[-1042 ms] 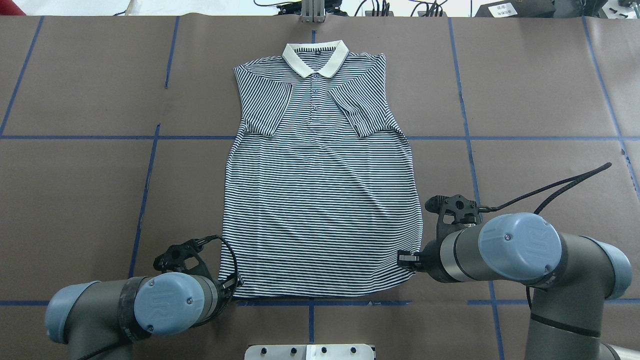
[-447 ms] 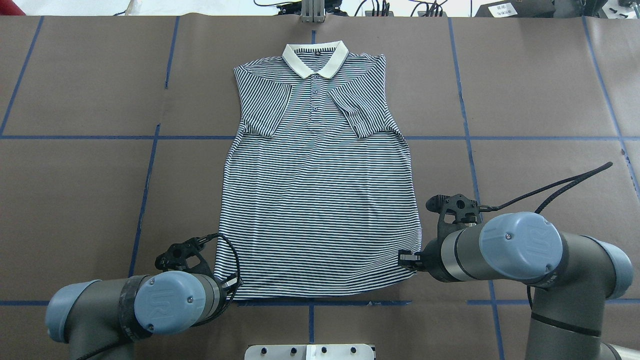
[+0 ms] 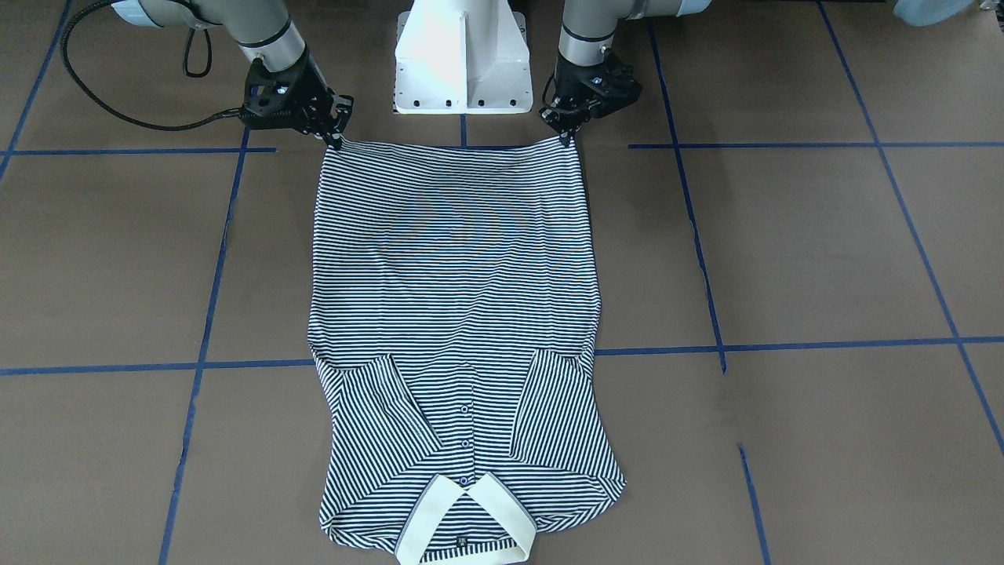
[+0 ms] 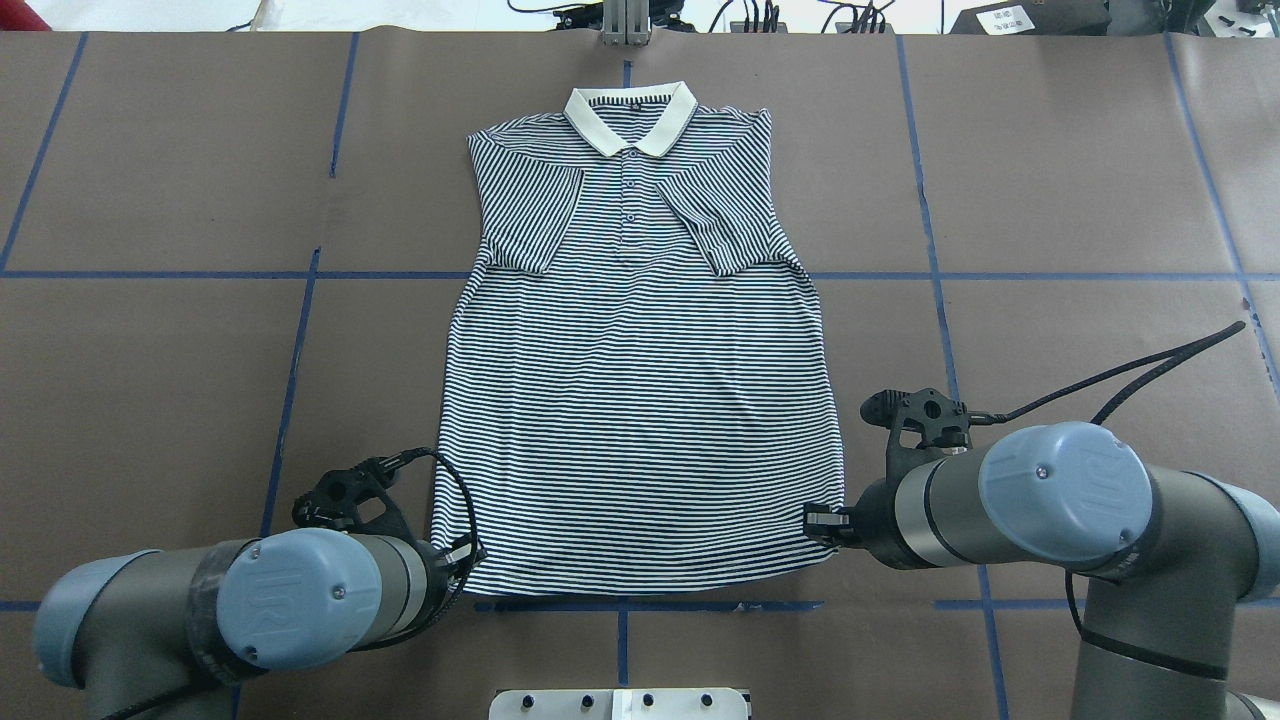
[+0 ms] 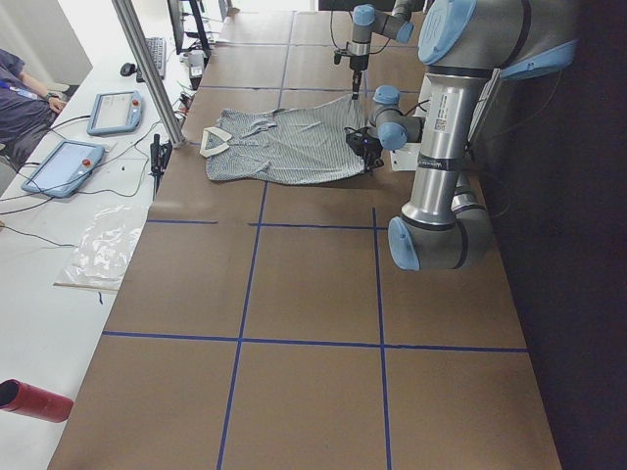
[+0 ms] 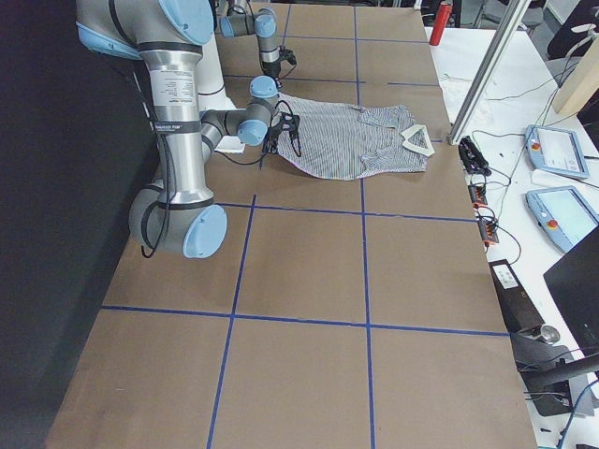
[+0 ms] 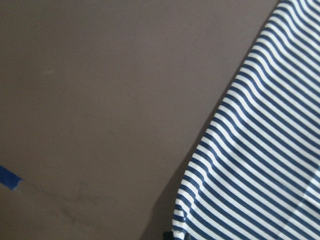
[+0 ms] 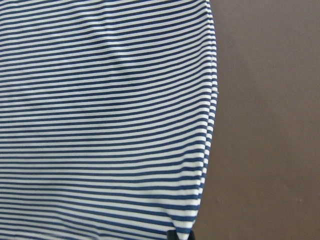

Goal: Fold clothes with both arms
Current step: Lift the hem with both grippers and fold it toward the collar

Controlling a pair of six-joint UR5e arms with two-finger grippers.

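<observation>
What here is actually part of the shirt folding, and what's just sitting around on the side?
Part of the job:
striped polo shirt
left gripper and right gripper, each pinching a hem corner

Just lying about, on the white side bench:
two tablet controllers
clear plastic sheet
red cylinder
keyboard

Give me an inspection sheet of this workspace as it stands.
Surface: brown table with a blue tape grid, flat.
Job's things: striped shirt lies front up, sleeves folded inward, collar toward the far edge.
Clutter: nothing seen.
Grippers: left gripper shut on one corner of the hem, right gripper shut on the other.
Cables: black cable arcs from the right arm, off the shirt.
Surroundings: white bench with touch panels, a person, a red cylinder.
</observation>
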